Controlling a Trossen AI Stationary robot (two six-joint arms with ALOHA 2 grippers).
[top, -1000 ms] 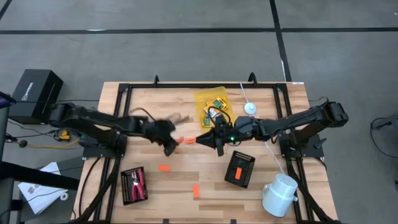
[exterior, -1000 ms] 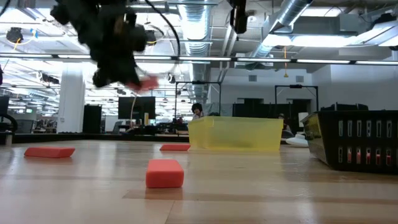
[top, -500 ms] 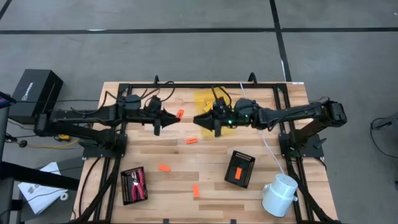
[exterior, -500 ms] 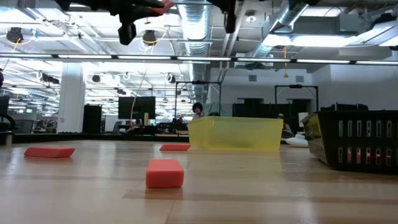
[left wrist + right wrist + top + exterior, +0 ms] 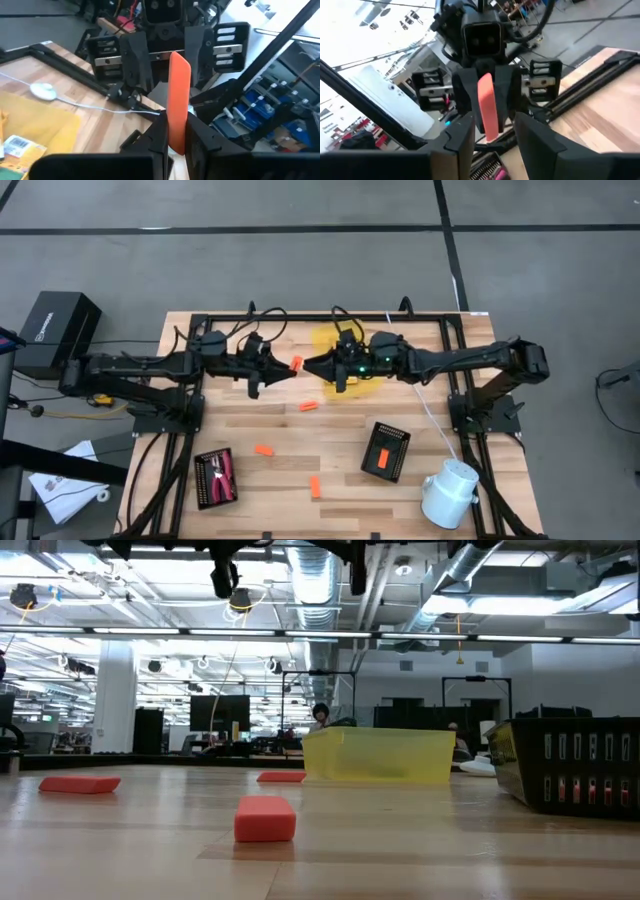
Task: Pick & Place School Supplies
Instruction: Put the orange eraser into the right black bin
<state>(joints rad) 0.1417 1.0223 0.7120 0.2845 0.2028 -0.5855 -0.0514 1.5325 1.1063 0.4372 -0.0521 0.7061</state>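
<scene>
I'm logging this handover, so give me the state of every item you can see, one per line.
Left pincer: shut on orange stick, raised.
Right pincer: open, facing that stick.
Loose orange sticks: three lying on the table.
Yellow tray: holds card boxes.
Left black tray: holds red-handled tool.

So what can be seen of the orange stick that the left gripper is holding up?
The orange stick is short, flat-sided and plain matte orange with a rounded free end. The left gripper is shut on its lower end, so it juts out past the fingertips, in the air above the table's middle. It faces the open right gripper, which is close by but not touching it.
</scene>
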